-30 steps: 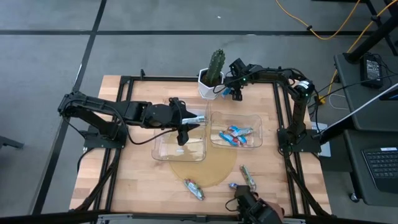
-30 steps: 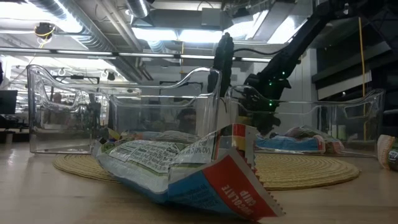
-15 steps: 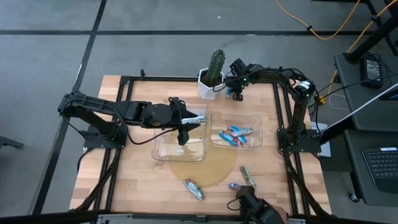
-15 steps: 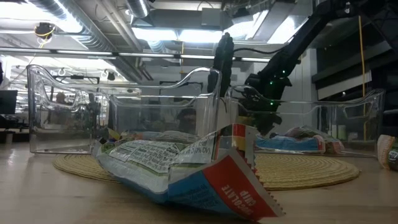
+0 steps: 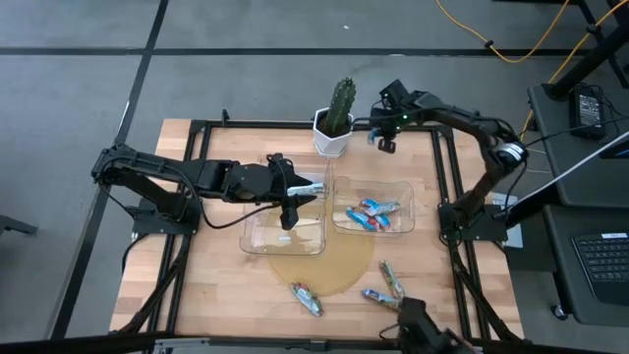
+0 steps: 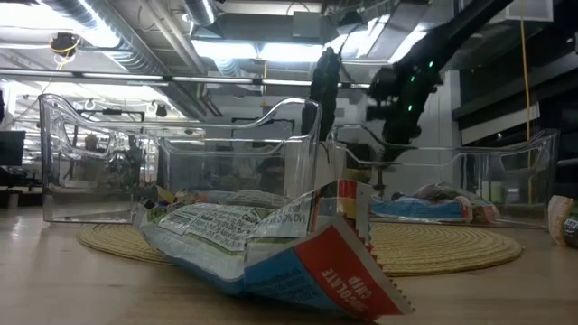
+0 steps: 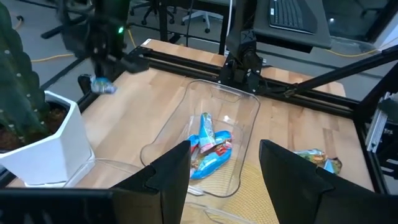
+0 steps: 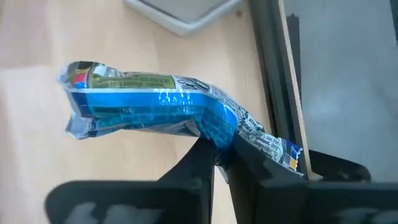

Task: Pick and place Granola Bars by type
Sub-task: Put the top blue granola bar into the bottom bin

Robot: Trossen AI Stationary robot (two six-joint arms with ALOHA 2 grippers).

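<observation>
A blue-wrapped granola bar (image 8: 155,102) hangs above the table's far right part, next to the cactus pot, with my right gripper (image 5: 384,145) shut on it. The right clear bin (image 5: 403,189) holds several blue and mixed-colour bars (image 5: 371,212). The left clear bin (image 5: 257,236) has my left gripper (image 7: 224,168) standing open over its far right corner, touching nothing. Three more bars (image 5: 307,298) (image 5: 391,278) (image 5: 374,294) lie flat on the table near its front edge. My right gripper pinches the blue bar near one end (image 8: 219,132) between its two fingers, which lie across it. A short crimped end (image 8: 277,148) sticks out on one side and the long part on the other. The bar is lifted clear of the table, roughly level and slightly bent.
A cactus in a white pot (image 5: 336,123) stands at the far edge, close to my right gripper. A round woven mat (image 5: 319,264) lies under the bins' near sides. A person's hand (image 5: 425,332) shows at the near edge. Black frame rails (image 5: 447,177) border the table.
My right gripper has risen from the table beside the cactus pot and drifted a little toward the far right corner, and the blue bar is now lifted clear. The person's hand at the near edge has moved to the right.
</observation>
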